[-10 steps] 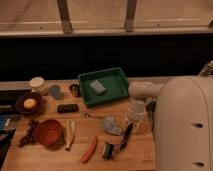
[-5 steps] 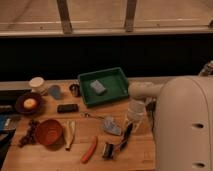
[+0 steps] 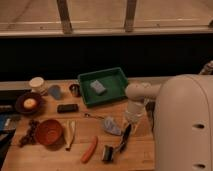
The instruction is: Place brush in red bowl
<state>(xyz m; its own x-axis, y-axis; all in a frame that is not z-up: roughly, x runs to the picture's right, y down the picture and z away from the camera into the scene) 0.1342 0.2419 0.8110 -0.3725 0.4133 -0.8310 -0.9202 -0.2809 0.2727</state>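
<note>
At the left edge of the wooden table (image 3: 50, 159) sits a dark brown bowl (image 3: 30, 103) with a yellow ball in it. A white cup (image 3: 36, 83) stands behind it. The red bowl (image 3: 49, 132) sits nearer the front with nothing in it. Right of it lie a pale yellowish strip (image 3: 70, 135), perhaps a banana, and an orange-red stick (image 3: 90, 149). A black block (image 3: 67, 107) lies further back, and the green tray (image 3: 114, 76) holds a grey-blue sponge (image 3: 98, 87). The brush (image 3: 122, 140) lies slanted on the table right of the stick, well apart from the red bowl, bristle head toward the front edge. The gripper (image 3: 131, 119) hangs at the upper end of the brush's handle. Whether it is clasping the handle or has let go cannot be told.
</note>
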